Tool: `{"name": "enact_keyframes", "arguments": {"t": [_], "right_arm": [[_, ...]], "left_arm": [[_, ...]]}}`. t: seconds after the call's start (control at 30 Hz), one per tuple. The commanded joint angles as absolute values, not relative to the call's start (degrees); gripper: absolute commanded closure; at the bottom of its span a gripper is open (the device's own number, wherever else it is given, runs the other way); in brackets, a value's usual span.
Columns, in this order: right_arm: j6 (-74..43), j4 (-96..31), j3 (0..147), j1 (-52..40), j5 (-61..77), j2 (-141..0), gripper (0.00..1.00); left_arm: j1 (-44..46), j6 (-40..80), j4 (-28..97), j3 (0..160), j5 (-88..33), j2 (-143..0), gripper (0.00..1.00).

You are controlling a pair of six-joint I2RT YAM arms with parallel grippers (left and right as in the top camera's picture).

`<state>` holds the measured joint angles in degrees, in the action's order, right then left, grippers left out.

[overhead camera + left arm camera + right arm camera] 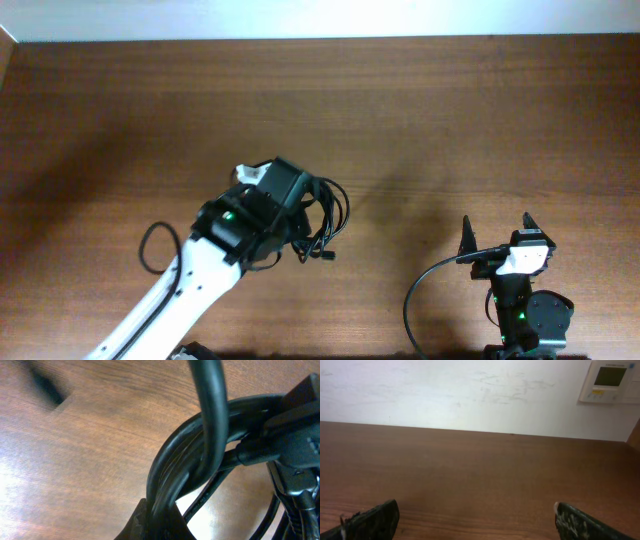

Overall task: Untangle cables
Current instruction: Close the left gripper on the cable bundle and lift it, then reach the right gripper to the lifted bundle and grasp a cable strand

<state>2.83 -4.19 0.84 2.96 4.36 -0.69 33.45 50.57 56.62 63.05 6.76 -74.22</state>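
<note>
The cables [328,215] hang as one tangled bunch just left of centre in the overhead view, above the wooden table [450,110]. Their loops fan out to the right of the left gripper [300,208]. That gripper sits right over the bunch, and its own body hides the jaws from above.

In the left wrist view, thick black loops fill the right half of the frame. One cord crosses down over the others from the top edge, and a black plug [295,445] sits at the right edge. A dark finger [142,522] shows at the bottom, touching the cords. The jaws pinch them.

The right gripper [497,232] is in the lower right of the overhead view, well apart from the cables. Its fingers are spread wide with only bare table between them.

In the right wrist view, a wall panel [612,381] with a small display hangs at the upper right. Its writing is too small to read.
</note>
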Motion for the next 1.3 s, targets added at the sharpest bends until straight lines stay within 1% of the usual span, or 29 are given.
{"name": "enact_keyframes", "arguments": {"t": [0.0,0.1,0.37,0.4,0.43,0.47,0.5,0.53,0.57,0.6,0.73,0.77,0.83,0.87,0.97,1.03,1.07,1.1,1.13,1.17,1.2,1.27], "right_arm": [[2.79,-4.19,0.32,2.63,4.05,-0.21,0.01],[2.79,-4.19,0.32,2.63,4.05,-0.21,0.01],[2.81,-4.19,0.32,2.63,4.03,-0.21,0.02],[2.46,-4.08,0.32,2.63,4.49,-0.21,0.02],[-0.49,-4.03,0.32,2.63,7.33,-0.21,0.02],[-7.62,-3.7,0.32,2.63,11.2,-0.21,0.01],[-20.75,-3.11,0.34,2.63,18.57,-0.36,0.02],[-29.19,-2.9,0.34,2.63,26.48,-0.49,0.02],[-34.68,-2.72,0.34,2.63,34.3,-0.51,0.01],[-40.86,-2.76,0.32,2.63,45.19,-0.51,0.02],[-47.37,-5.17,0.32,2.63,73.23,-0.51,0.01],[-48.21,-5.08,0.32,2.63,76.84,-0.51,0.02],[-48.69,-5.04,0.32,2.66,78.17,-0.51,0.02],[-50.46,-4.6,0.32,2.66,76.25,-0.51,0.02],[-58.52,3.64,0.32,2.63,72.36,-0.51,0.01],[-65.78,7.25,0.32,2.63,71.22,-0.51,0.02],[-68.16,7.51,0.32,2.63,70.57,-0.51,0.09],[-71.46,7.46,0.32,2.63,69.63,-0.51,0.18],[-77.3,7.51,0.32,2.63,68.27,-0.51,0.22],[-81.17,7.53,0.32,2.63,67.59,-0.51,0.22],[-82.46,7.51,0.32,2.63,67.33,-0.51,0.21],[-83.02,7.51,0.32,2.63,66.72,-0.51,0.06]], "left_arm": [[33.21,50.7,60.14,63.68,7.81,-70.54,1.0],[33.21,50.7,62.26,63.66,7.86,-70.37,1.0],[33.21,50.72,63.31,63.64,7.79,-70.37,1.0],[33.21,50.72,63.33,63.64,7.79,-70.37,1.0],[33.21,50.74,63.29,63.64,7.81,-70.37,1.0],[33.21,50.76,63.07,63.64,7.81,-70.37,1.0],[33.21,51.77,62.83,63.64,7.81,-70.37,1.0],[33.21,53.67,62.81,63.64,7.79,-70.37,1.0],[33.23,54.89,62.81,63.64,7.79,-70.37,1.0],[33.21,55.96,62.81,63.64,7.77,-70.37,1.0],[33.21,56.16,62.65,63.64,5.26,-70.37,1.0],[33.23,56.16,62.61,63.64,4.43,-70.37,1.0],[33.23,56.16,62.24,63.64,3.01,-70.37,1.0],[33.21,56.16,61.98,63.64,2.72,-70.37,1.0],[33.23,56.14,60.93,63.64,1.58,-70.39,1.0],[33.28,56.1,59.83,63.57,-1.91,-70.39,1.0],[33.3,56.05,59.53,63.57,-2.96,-70.39,1.0],[33.41,54.94,58.89,63.57,-4.47,-70.39,1.0],[34.17,49.15,56.69,63.57,-6.44,-70.39,1.0],[35.09,44.1,55.09,63.57,-7.73,-70.39,1.0],[36.01,40.03,53.93,63.57,-8.75,-70.39,1.0],[38.7,34.54,51.46,63.57,-10.33,-70.39,1.0]]}}
